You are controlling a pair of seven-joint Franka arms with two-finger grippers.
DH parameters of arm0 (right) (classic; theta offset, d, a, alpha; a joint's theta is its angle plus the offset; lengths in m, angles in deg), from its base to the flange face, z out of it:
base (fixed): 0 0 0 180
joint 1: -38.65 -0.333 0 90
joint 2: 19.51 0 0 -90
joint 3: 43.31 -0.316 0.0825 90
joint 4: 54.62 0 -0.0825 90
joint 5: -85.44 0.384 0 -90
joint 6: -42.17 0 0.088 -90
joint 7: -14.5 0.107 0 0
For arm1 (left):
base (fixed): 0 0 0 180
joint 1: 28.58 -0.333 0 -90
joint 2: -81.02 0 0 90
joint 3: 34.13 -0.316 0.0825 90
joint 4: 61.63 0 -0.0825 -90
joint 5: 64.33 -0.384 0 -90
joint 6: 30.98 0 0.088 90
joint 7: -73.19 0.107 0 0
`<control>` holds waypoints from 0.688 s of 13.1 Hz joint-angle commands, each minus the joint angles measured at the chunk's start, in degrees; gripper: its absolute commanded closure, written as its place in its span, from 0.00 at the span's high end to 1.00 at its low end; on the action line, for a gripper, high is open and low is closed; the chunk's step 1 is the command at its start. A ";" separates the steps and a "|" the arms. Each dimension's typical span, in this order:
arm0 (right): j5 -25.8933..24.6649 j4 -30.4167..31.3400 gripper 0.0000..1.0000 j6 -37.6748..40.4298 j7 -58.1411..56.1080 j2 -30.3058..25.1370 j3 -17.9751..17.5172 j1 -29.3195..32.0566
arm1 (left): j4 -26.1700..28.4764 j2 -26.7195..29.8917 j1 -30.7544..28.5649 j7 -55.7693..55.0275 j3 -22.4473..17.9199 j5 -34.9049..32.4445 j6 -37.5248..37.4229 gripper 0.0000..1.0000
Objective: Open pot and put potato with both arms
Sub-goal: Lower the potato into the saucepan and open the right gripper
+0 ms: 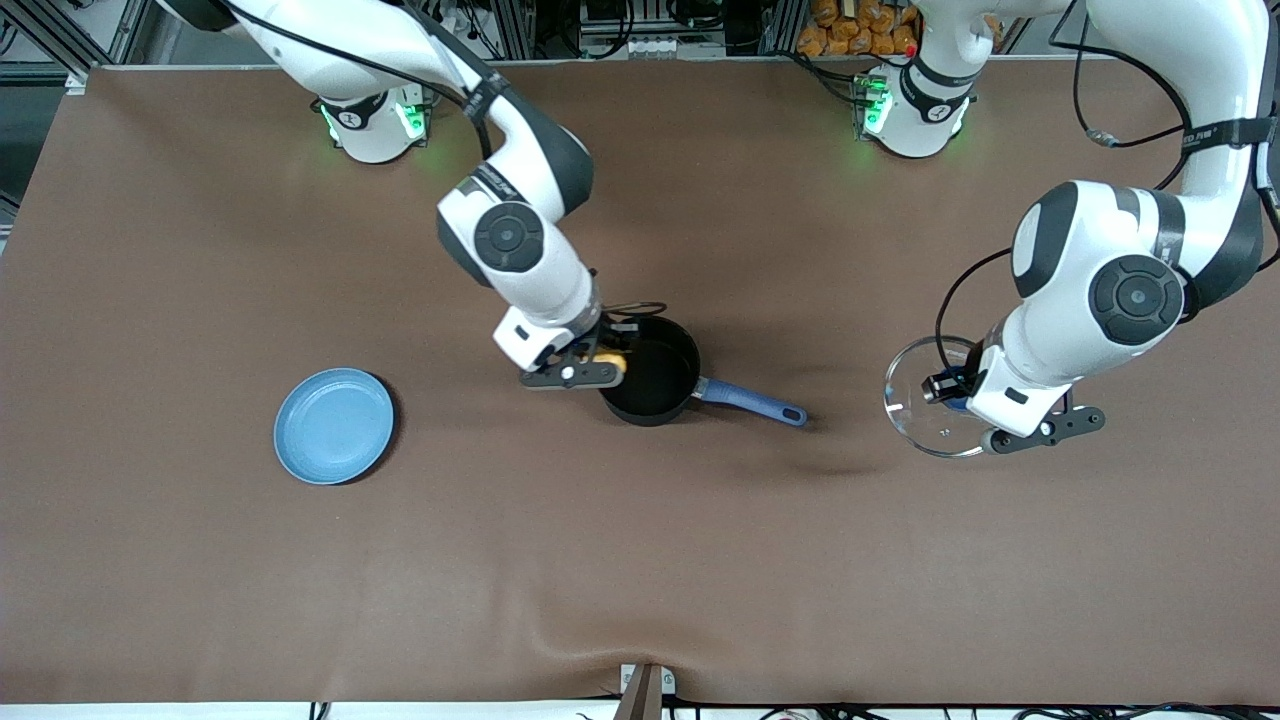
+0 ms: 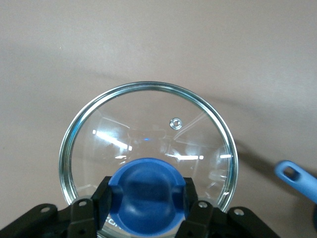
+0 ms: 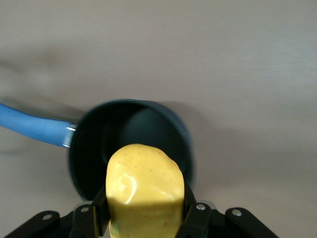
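Note:
The black pot [image 1: 652, 380] with a blue handle [image 1: 752, 401] stands open mid-table; it also shows in the right wrist view [image 3: 129, 144]. My right gripper [image 1: 603, 357] is shut on the yellow potato [image 3: 144, 191] and holds it over the pot's rim at the right arm's side. The potato peeks out beside the gripper in the front view [image 1: 612, 360]. My left gripper [image 1: 962, 392] is shut on the blue knob [image 2: 147, 201] of the glass lid [image 2: 148, 139]. The lid [image 1: 925, 400] is toward the left arm's end of the table, beside the pot's handle tip [image 2: 297, 178].
A flat light-blue plate [image 1: 334, 426] lies toward the right arm's end of the table, a little nearer the front camera than the pot. The brown table cover [image 1: 640, 560] stretches wide around everything.

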 commanded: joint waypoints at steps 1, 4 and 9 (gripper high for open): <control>-4.13 -1.13 0.19 -5.37 4.61 4.59 0.64 -3.30 | 5.79 2.16 -3.44 4.17 0.69 0.20 5.73 0.00; -8.18 -3.85 0.16 -5.74 8.32 8.11 1.07 -5.68 | 11.59 1.89 -5.11 5.94 0.69 0.20 13.47 0.00; -10.03 -5.00 0.15 -5.74 8.41 10.49 2.73 -6.99 | 16.43 1.45 -5.55 6.38 0.69 0.20 19.19 0.00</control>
